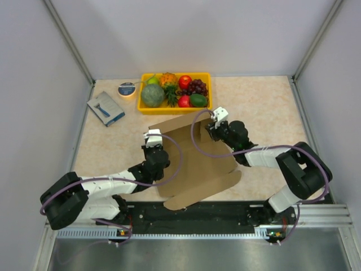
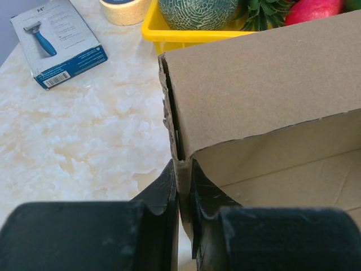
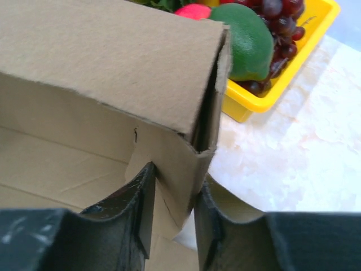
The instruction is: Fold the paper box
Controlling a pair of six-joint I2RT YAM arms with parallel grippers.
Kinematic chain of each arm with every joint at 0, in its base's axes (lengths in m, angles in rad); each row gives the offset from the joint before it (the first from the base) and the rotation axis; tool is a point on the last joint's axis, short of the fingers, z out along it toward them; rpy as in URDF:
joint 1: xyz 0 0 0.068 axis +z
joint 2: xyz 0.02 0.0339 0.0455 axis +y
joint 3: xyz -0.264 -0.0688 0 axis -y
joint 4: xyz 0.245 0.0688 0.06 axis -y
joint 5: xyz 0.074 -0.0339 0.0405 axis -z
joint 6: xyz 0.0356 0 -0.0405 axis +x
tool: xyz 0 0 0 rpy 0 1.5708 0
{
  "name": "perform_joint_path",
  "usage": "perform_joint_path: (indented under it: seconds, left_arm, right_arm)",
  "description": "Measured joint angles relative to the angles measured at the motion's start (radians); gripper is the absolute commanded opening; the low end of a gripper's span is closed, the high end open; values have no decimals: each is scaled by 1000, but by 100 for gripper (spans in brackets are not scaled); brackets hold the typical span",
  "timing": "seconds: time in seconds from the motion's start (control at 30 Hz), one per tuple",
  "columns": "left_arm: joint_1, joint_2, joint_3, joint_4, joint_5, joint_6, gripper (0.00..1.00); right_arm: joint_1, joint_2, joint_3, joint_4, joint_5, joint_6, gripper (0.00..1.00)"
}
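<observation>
Paper box (image 1: 197, 169) of brown corrugated cardboard, on the near side of the yellow plastic fruit tray (image 1: 169, 110); my left gripper (image 2: 181, 169) pinches its left wall, my right gripper (image 3: 174, 186) clamps its right wall.

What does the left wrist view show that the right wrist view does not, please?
Only the left wrist view: the blue packet, the tape roll, the melon, and the left hand shut on the left corner of the box.
Only the right wrist view: the grapes and the right hand gripping the box's right corner.
Both: the box with its far wall upright, the yellow tray behind it, and the table.
</observation>
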Motion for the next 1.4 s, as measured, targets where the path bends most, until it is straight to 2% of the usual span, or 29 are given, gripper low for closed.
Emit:
perform_joint_path:
  seconds: [0.03, 0.07, 0.17, 0.2, 0.23, 0.27, 0.3, 0.4, 0.43, 0.67, 0.8, 0.9, 1.03, 1.1, 1.17, 1.3, 1.4]
  left_arm:
    - [0, 0, 0, 0, -3, 0, 0]
    - [0, 0, 0, 0, -3, -1, 0]
    - [1, 0, 0, -2, -10, -8, 0]
    - [1, 0, 0, -2, -10, -9, 0]
    - [1, 0, 0, -3, -13, -10, 0]
    - [2, 0, 0, -6, -19, -11, 0]
    - [4, 0, 0, -9, -24, -13, 0]
    - [3, 0, 0, -8, -13, -15, 0]
    - [3, 0, 0, -8, -11, -15, 0]
    - [2, 0, 0, -7, 2, -16, 0]
    - [1, -1, 0, -6, 3, -15, 0]
    - [-2, -5, 0, -1, 18, -14, 0]
    - [-5, -6, 0, 0, 28, -6, 0]
    - [-4, -6, -3, -1, 23, -3, 0]
    - [-5, -6, -3, -1, 20, -3, 0]
    - [-5, -6, -3, -2, 19, -25, 0]
    - [-3, 2, 3, -29, 0, -62, 0]
  right_arm:
    - [3, 6, 1, 10, 20, -2, 15]
    - [5, 12, 1, 19, 38, -1, 1]
    - [21, 27, 10, 37, 104, 3, 0]
    - [32, 34, 15, 39, 134, 0, 4]
    - [47, 41, 21, 43, 166, -6, 23]
    - [63, 48, 23, 53, 194, -15, 34]
    - [76, 55, 27, 54, 212, -22, 40]
    - [104, 72, 47, 49, 235, -46, 50]
    - [109, 73, 51, 47, 236, -50, 58]
    - [99, 73, 51, 25, 152, -53, 77]
    - [45, 70, 44, 4, 17, -53, 79]
    - [-18, 57, 37, -55, -114, -64, 73]
    - [-58, 50, 44, -109, -245, -79, 47]
    - [-70, 52, 68, -146, -271, -72, 46]
    - [-73, 54, 79, -144, -263, -48, 54]
    - [-31, 54, 68, -104, -153, 37, 59]
    - [74, 55, 63, -98, 89, 98, 63]
